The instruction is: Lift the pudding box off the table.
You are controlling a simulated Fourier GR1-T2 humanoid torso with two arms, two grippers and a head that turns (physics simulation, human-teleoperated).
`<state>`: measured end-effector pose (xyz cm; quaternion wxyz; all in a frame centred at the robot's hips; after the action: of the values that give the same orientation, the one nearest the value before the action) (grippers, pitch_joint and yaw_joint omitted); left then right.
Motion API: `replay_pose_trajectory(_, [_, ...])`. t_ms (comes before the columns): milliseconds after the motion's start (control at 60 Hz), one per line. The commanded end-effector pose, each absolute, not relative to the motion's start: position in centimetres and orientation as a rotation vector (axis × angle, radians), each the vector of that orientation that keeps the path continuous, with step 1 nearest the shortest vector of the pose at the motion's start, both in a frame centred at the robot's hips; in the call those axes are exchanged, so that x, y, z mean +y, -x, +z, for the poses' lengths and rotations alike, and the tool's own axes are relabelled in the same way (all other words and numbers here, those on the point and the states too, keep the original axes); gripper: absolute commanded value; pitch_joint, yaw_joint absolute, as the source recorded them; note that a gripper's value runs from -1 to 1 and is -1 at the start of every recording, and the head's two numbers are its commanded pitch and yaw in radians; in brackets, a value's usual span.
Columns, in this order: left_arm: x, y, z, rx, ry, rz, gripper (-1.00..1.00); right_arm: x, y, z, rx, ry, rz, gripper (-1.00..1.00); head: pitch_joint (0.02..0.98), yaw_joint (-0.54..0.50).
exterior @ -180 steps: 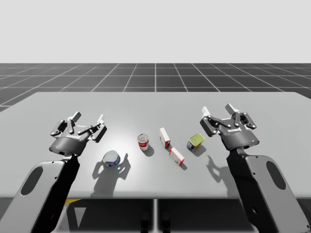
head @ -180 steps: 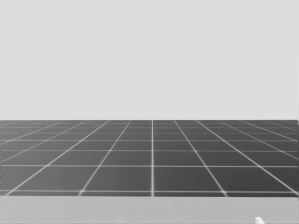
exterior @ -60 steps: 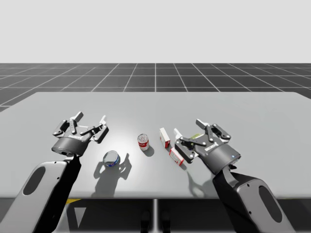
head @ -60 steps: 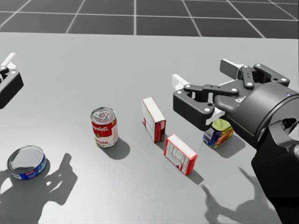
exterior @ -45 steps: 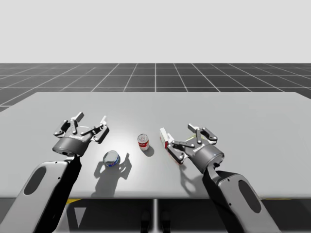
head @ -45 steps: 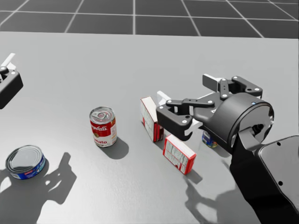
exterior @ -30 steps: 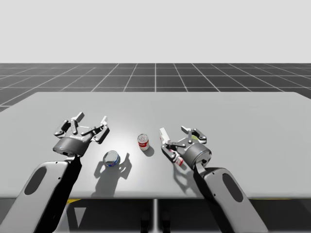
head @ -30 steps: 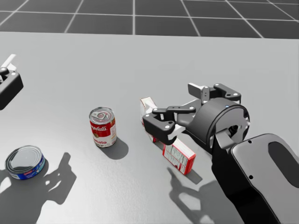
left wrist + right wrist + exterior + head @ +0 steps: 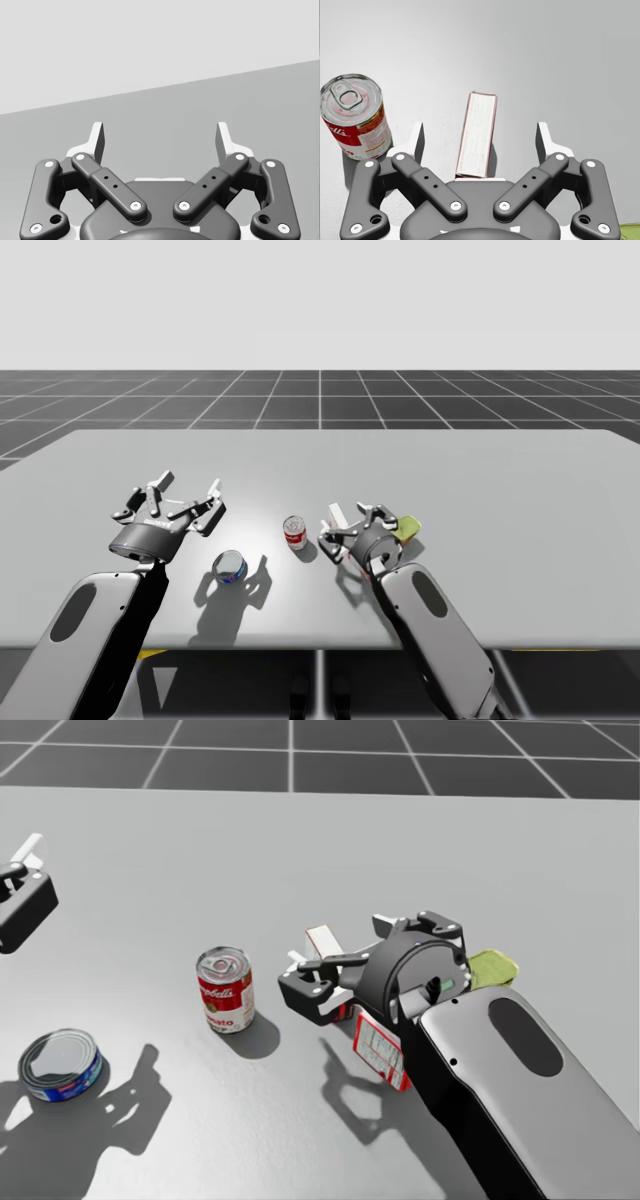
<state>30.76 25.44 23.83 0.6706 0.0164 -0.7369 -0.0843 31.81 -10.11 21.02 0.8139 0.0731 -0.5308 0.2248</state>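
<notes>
The thin red-and-white cardboard pudding box (image 9: 477,132) looks light, stiff and tippy: pinch its broad faces. The right gripper (image 9: 480,131) straddles it, wide open and empty, with a red-labelled tin can (image 9: 354,117) at its ten o'clock.

Bright, even render light. The table (image 9: 500,470) reads pale grey, with a whiter patch at its middle by the red can (image 9: 294,533), against a flat light-grey backdrop. The source sits high and on the far side: soft dark shadows fall toward the near edge, that of the left gripper (image 9: 190,485) spread around the flat can (image 9: 229,567), that of the right arm (image 9: 430,625) just beside it. The flat can's lid glints in the head view.
</notes>
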Motion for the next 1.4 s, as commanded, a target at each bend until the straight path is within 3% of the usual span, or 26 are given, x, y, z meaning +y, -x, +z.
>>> replay_pose_trajectory(17, [25.4,-30.7,23.8,-1.661,-0.035,-0.192,-1.00,-9.5,-32.9,19.9,-1.085,-0.145,0.476,-1.00,0.768,-0.06])
replay_pose_trajectory(350, [25.4,-30.7,23.8,-1.660,-0.033,-0.192,-1.00,-8.5,-34.1,18.6,-1.004,-0.153,0.503,-1.00,0.767,-0.06])
replay_pose_trajectory(400, [25.3,-30.7,23.8,-1.659,-0.033,-0.194,-1.00,-8.6,-33.9,18.4,-1.004,-0.131,0.499,-0.73,0.767,-0.06])
replay_pose_trajectory(417, [25.3,-30.7,23.8,-1.659,-0.033,-0.194,-1.00,-8.6,-33.9,18.4,-1.002,-0.125,0.495,-0.54,0.767,-0.06])
replay_pose_trajectory(433, [25.3,-30.7,23.8,-1.658,-0.033,-0.196,-1.00,-8.6,-33.8,18.2,-1.001,-0.112,0.493,-0.14,0.767,-0.06])
replay_pose_trajectory(467, [25.3,-30.7,23.8,-1.657,-0.032,-0.197,-1.00,-8.7,-33.7,18.2,-0.997,-0.101,0.487,0.13,0.767,-0.06])
replay_pose_trajectory(483, [25.3,-30.7,23.8,-1.656,-0.033,-0.197,-1.00,-8.7,-33.6,18.1,-1.000,-0.092,0.486,0.47,0.767,-0.06])
replay_pose_trajectory(500, [25.3,-30.7,23.8,-1.656,-0.033,-0.197,-1.00,-8.7,-33.6,18.1,-1.000,-0.092,0.486,0.47,0.767,-0.06])
replay_pose_trajectory(517, [25.3,-30.7,23.7,-1.655,-0.033,-0.199,-1.00,-8.7,-33.5,18.0,-0.995,-0.076,0.491,0.95,0.765,-0.06])
replay_pose_trajectory(533, [25.3,-30.7,23.7,-1.655,-0.033,-0.199,-1.00,-8.7,-33.5,17.9,-0.993,-0.074,0.492,0.98,0.764,-0.06])
replay_pose_trajectory(650, [25.2,-30.7,23.7,-1.654,-0.034,-0.201,-1.00,-8.8,-33.4,17.8,-0.994,-0.059,0.496,1.00,0.735,-0.05])
replay_pose_trajectory(983, [25.2,-30.7,23.6,-1.651,-0.035,-0.203,-1.00,-9.1,-33.4,17.8,-0.991,-0.067,0.492,1.00,0.518,-0.04])
replay_pose_trajectory(1400, [25.1,-30.7,23.5,-1.648,-0.032,-0.202,-1.00,-9.2,-33.0,18.8,-1.048,-0.059,0.491,1.00,0.463,-0.04])
